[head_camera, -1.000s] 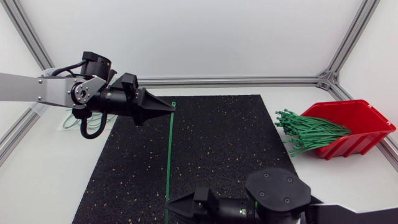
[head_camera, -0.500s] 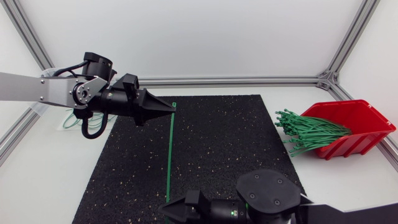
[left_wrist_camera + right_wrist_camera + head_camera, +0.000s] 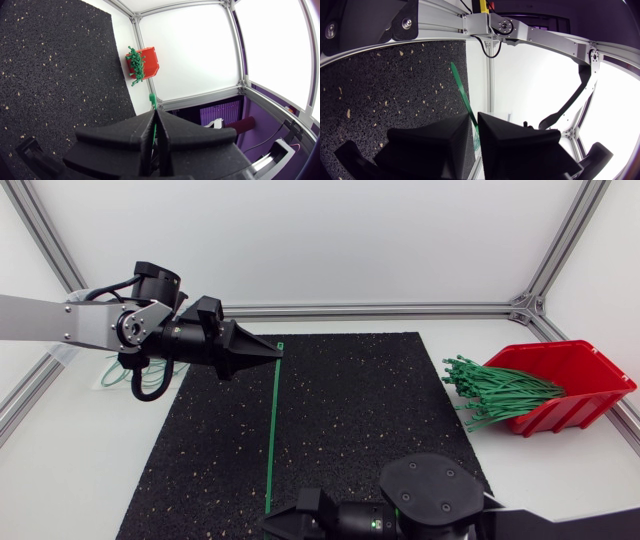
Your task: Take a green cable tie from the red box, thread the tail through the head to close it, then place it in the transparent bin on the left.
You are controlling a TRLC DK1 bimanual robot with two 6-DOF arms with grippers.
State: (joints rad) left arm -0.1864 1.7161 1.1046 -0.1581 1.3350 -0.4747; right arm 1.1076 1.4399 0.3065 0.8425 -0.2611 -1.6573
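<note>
Left gripper (image 3: pixel 272 352): clamped on the head end of one green cable tie (image 3: pixel 272 430), just over the far edge of the black mat (image 3: pixel 350 410); in the left wrist view, fingers pressed together with the tie's head (image 3: pixel 151 98) poking out ahead of them.
Right gripper (image 3: pixel 270 523): closed on the tail end of the same tie, at the near edge of the mat; in the right wrist view, strap (image 3: pixel 462 92) running out from between the fingers.
Cable tie: held at both ends, straight, spanning the mat from far edge to near edge; no loop formed, tail not in the head.
Red box (image 3: pixel 585 370): near the table's right edge, off the mat, with a bundle of green ties (image 3: pixel 495 390) spilling from its mouth.
Transparent bin (image 3: pixel 62 356): by the table's left edge, largely hidden under the left arm; green loops (image 3: pixel 108 377) visible there.
Step in hand, as judged: threading, at its start; picking done, closing and binning not yet done.
Next move, as judged: tail end to be swung round toward the head so the strap bows; tail tip to be lined up squarely with the head's slot before pushing through; head to be kept steady meanwhile.
</note>
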